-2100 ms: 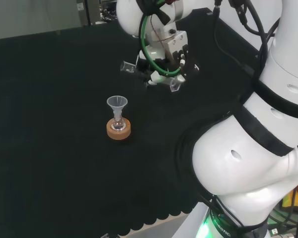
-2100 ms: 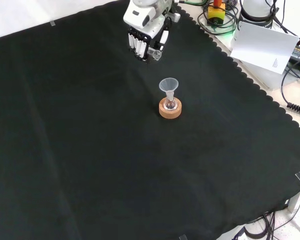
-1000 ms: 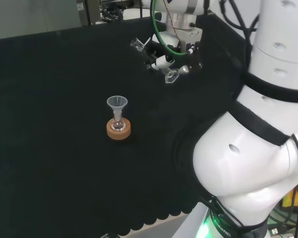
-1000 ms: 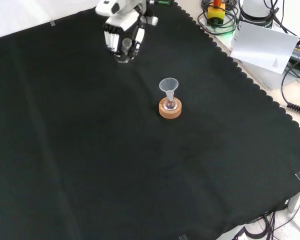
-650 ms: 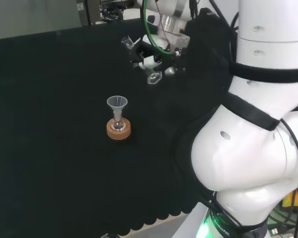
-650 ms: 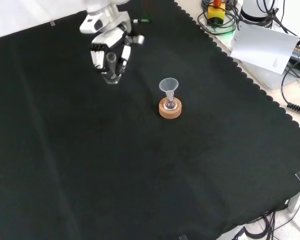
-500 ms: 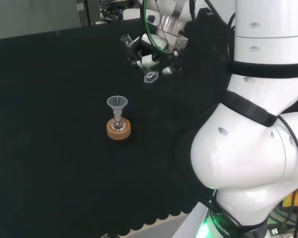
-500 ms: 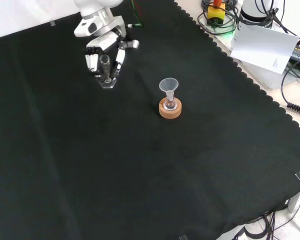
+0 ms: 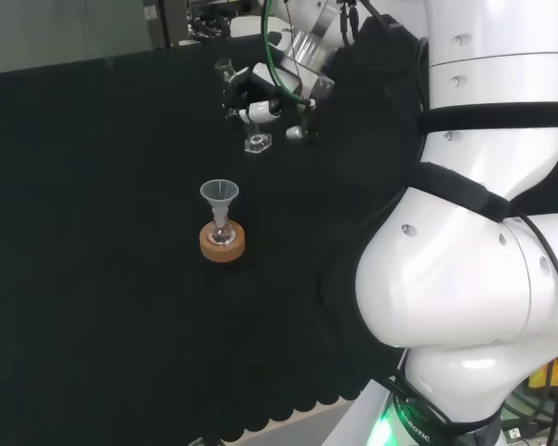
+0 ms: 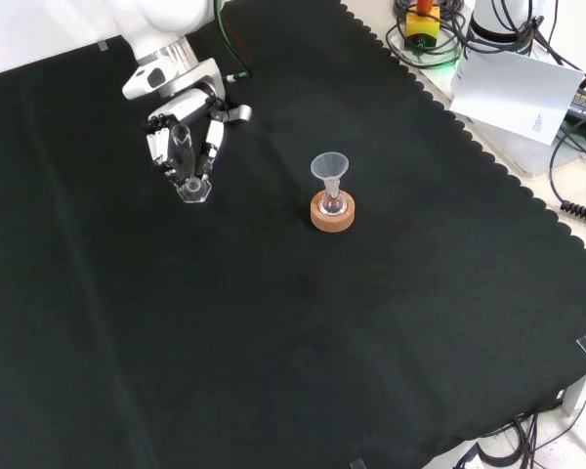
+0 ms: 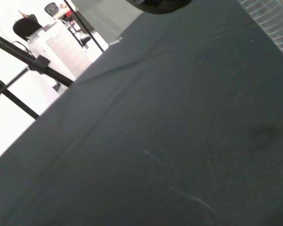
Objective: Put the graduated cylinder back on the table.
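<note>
Black cloth over the tabletop [image 10: 391, 322], bare but for a few pieces. Fingers of the robot hand [image 10: 184, 132] curled round the cylinder [image 10: 188, 166], clamped on its clear tube. Seen from the front: cylinder hanging below the palm, long axis close to upright but tilted a little, hexagonal foot [image 10: 193, 190] lowest and pointing at the cloth, mouth up among the fingers. Seen from the head camera: same hold [image 9: 265, 98], foot [image 9: 257, 143] under the fingers, tube leaning so that the top sits to the left of the foot. The foot does not touch the cloth yet; it still hangs some way above it. Funnel [image 10: 329, 168] in a small flask on a cork stand [image 10: 332, 213] well apart, to the right of the cylinder in the front view, nearer the camera in the head view, so no crowding of the landing spot. Judged from this: coming move turns on straightening the tilt, bringing the foot flat onto bare cloth directly beneath, then opening the fingers. Risk of tipping if released while leaning.
</note>
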Tool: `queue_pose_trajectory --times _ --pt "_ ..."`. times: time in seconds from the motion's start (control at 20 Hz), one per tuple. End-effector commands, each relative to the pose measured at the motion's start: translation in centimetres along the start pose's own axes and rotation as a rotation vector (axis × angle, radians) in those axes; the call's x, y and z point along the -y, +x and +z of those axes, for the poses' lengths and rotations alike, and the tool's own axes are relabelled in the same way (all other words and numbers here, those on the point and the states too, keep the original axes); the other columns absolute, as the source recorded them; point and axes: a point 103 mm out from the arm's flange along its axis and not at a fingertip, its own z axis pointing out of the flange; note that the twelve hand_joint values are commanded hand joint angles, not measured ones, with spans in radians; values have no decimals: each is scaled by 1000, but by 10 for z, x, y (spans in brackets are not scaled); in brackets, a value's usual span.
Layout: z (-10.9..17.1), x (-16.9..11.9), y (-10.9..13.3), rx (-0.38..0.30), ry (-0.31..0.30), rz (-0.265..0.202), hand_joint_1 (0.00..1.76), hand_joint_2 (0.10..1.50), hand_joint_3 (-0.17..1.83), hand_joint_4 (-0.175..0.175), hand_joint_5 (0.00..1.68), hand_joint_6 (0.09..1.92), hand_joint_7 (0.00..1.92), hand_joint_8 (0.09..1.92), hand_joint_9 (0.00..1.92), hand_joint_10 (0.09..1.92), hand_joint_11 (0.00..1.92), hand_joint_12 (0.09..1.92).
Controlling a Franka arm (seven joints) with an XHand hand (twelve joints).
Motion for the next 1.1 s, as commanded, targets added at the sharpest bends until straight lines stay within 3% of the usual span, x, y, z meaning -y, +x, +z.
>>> queue_pose_trajectory --times 0.05,0.4,0.65,1.1 --pt "16 -16 -1 -81 -29 -11 1272 1078 2 -175 1048 896 1068 884 1424 87 1223 733" --pt "31 -21 -7 -139 -47 -2 1271 1080 2 -175 1044 903 1063 891 1420 87 1214 736" --pt "40 -22 -3 -134 -71 1 1269 1085 2 -175 1033 921 1050 911 1411 87 1205 748" --pt "49 -20 -12 -159 -61 6 1265 1096 3 -175 1010 958 1025 951 1391 87 1190 765"
